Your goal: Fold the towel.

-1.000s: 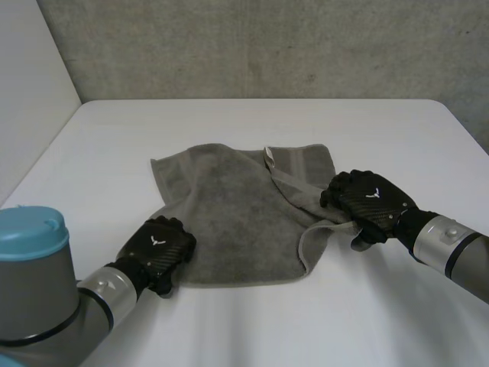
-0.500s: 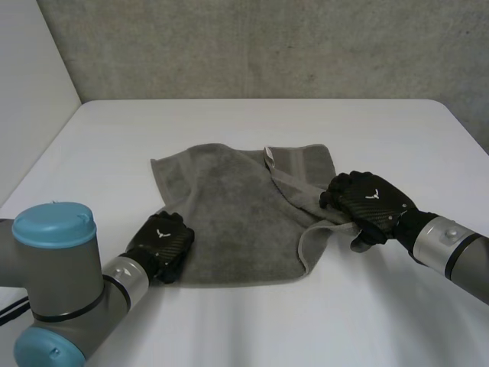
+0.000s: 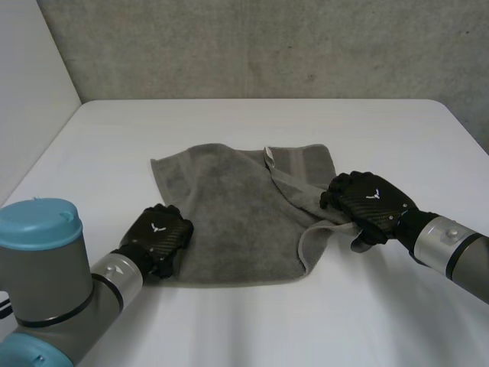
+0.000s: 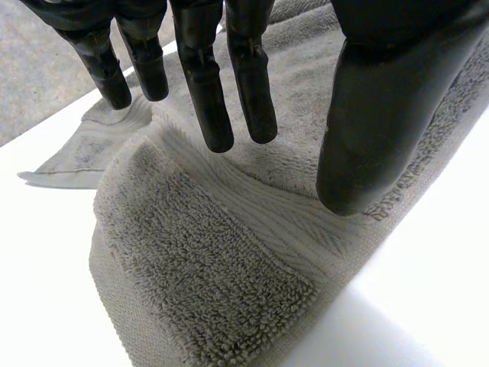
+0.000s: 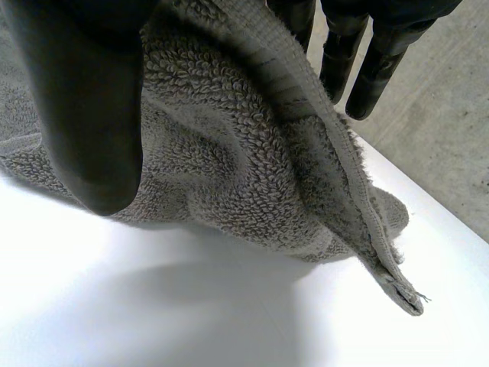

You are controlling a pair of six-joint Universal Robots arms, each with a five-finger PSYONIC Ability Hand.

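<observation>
While the towel [image 3: 237, 222] lies spread on the table [image 3: 252, 122], I see my left hand [image 3: 159, 238] on its near left corner, fingers [image 4: 206, 92] straight and loose above the pile, thumb [image 4: 382, 115] tip at the hem, gripping nothing. Over at the right edge, my right hand [image 3: 370, 205] pinches a raised fold of towel between thumb [image 5: 84, 115] and fingers [image 5: 374, 69], that edge lifted off the table.

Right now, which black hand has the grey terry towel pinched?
The right hand: the grey terry towel runs up between its thumb and fingers. The left hand is open over its near-left corner.
</observation>
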